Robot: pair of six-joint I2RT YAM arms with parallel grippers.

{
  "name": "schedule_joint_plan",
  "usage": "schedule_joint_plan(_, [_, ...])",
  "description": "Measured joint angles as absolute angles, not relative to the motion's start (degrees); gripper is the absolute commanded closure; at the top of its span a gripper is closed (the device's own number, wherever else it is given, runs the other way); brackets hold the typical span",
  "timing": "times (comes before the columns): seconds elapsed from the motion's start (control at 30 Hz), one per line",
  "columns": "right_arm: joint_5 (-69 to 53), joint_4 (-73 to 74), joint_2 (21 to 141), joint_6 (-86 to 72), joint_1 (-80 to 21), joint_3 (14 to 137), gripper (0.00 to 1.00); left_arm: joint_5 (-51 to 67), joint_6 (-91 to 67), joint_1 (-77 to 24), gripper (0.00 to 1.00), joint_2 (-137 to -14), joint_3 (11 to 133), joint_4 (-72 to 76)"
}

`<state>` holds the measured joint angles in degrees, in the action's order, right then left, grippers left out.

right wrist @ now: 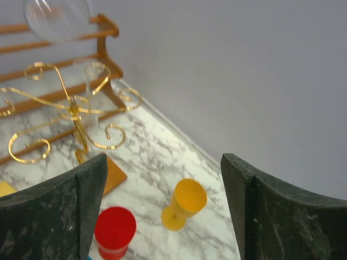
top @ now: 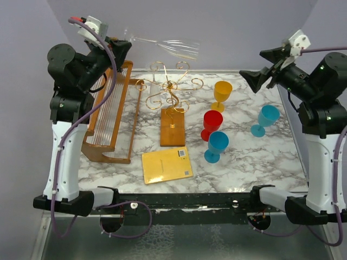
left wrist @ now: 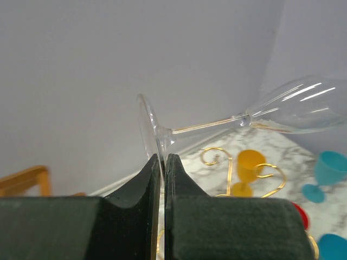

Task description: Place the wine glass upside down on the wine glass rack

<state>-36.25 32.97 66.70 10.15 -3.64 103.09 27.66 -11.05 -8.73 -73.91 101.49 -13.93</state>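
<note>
The left gripper (left wrist: 164, 161), raised over the far left corner, pinches the foot of the clear glass (left wrist: 295, 105). The glass lies sideways in the air, bowl pointing right. The gold rack (top: 171, 89) stands mid-worktop near the far edge, not touching it. The right gripper (right wrist: 162, 168) hangs wide open over the far right corner.

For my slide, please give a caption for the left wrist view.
The left pincer shut on the foot of a clear wine glass, held sideways above the gold wire rack.
</note>
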Motion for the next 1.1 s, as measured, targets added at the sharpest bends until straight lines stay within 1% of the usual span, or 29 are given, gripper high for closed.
schedule_joint_plan(0.13, [-36.9, 37.0, 67.9, 16.6, -3.6, 98.0, 0.1, 19.2, 0.5, -8.7, 1.0, -71.0, 105.9, -21.6])
schedule_joint_plan(0.2, [-37.0, 38.2, 67.8, 19.2, -3.6, 93.4, 0.06, 14.8, 5.5, -8.7, 1.0, -69.8, 108.1, -24.9])
schedule_joint_plan(0.27, [-37.0, 38.9, 67.7, 21.0, -3.6, 89.1, 0.04, 10.7, 10.1, -8.6, 1.0, -68.8, 110.0, -27.5])
schedule_joint_plan(0.43, [-37.0, 38.4, 65.0, 23.3, -3.6, 79.0, 0.03, 2.3, 21.1, -7.5, 1.0, -66.8, 112.3, -32.0])
schedule_joint_plan(0.57, [-37.6, 36.8, 61.8, 23.7, -3.6, 74.3, 0.03, -2.3, 31.4, -7.1, 1.0, -66.0, 112.9, -36.4])
schedule_joint_plan(0.7, [-39.0, 34.4, 60.7, 23.9, -3.6, 72.1, 0.03, -2.3, 42.0, -6.9, 1.0, -65.8, 113.2, -43.3])
schedule_joint_plan(0.77, [-39.2, 33.7, 60.8, 23.9, -3.6, 71.2, 0.03, -1.9, 43.9, -6.9, 1.0, -65.9, 113.3, -44.8])
schedule_joint_plan(0.8, [-39.3, 33.4, 60.8, 23.9, -3.6, 70.8, 0.03, -0.4, 49.1, -6.9, 1.0, -66.1, 113.6, -49.5])
schedule_joint_plan(0.87, [-39.3, 33.0, 60.8, 23.9, -3.6, 70.1, 0.03, 1.5, 53.6, -6.9, 1.0, -66.4, 114.3, -53.9])
schedule_joint_plan(1.1, [-39.3, 31.9, 60.6, 23.9, -3.6, 67.8, 0.03, 8.6, 65.0, -6.9, 1.0, -67.3, 114.6, -63.7])
